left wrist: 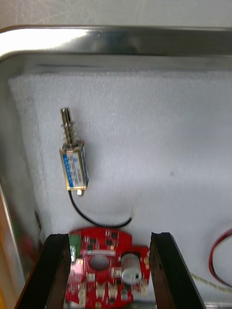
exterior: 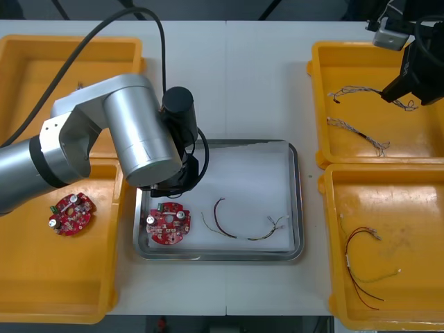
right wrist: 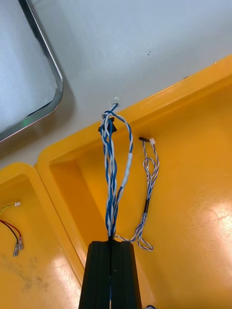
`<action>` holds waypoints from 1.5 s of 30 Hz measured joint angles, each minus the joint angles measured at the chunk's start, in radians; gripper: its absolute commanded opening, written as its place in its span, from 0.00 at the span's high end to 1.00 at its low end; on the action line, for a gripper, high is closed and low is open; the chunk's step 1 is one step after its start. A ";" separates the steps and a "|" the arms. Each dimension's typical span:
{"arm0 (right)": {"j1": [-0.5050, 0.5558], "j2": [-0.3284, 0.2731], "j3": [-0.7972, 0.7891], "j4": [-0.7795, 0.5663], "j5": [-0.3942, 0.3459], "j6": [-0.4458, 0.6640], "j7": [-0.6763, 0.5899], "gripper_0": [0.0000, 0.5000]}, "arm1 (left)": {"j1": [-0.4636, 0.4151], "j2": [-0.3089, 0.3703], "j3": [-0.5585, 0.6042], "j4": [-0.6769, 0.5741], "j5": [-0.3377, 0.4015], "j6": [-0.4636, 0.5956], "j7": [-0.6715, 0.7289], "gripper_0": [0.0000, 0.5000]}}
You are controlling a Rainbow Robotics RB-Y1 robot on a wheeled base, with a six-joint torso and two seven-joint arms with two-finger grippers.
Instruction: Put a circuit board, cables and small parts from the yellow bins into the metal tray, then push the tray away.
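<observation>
Step in hand: loading tray [exterior: 297, 201]. Left gripper [left wrist: 110, 236], fingers wide apart, hovers just beyond board [exterior: 167, 225] at tray's near-left, small metal part [left wrist: 73, 164] close by. Right gripper [right wrist: 110, 244], over far-right bin [exterior: 320, 104], pinches blue-white cable [right wrist: 113, 169]. Next, probably: carry cable left to tray, w/o snagging bin wall.

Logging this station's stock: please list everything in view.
yellow bins: four, yellow, two at each side.
metal tray: one, shiny with white inside, between the bins.
circuit boards: two, red; one in tray, one in left near bin.
blue and white cables: two; one lying in right far bin, one gripped over it.
red and yellow cables: two bundles; one in tray, one in right near bin.
small metal part: one, blue-labelled, in tray.
left gripper: black, open, just beyond the tray's board.
right gripper: black, shut on a blue and white cable.
</observation>
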 measured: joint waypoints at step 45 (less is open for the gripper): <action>0.049 0.160 0.597 -0.490 0.187 -0.341 -0.323 1.00 | -0.110 0.205 0.475 0.507 0.129 -0.070 -0.509 0.00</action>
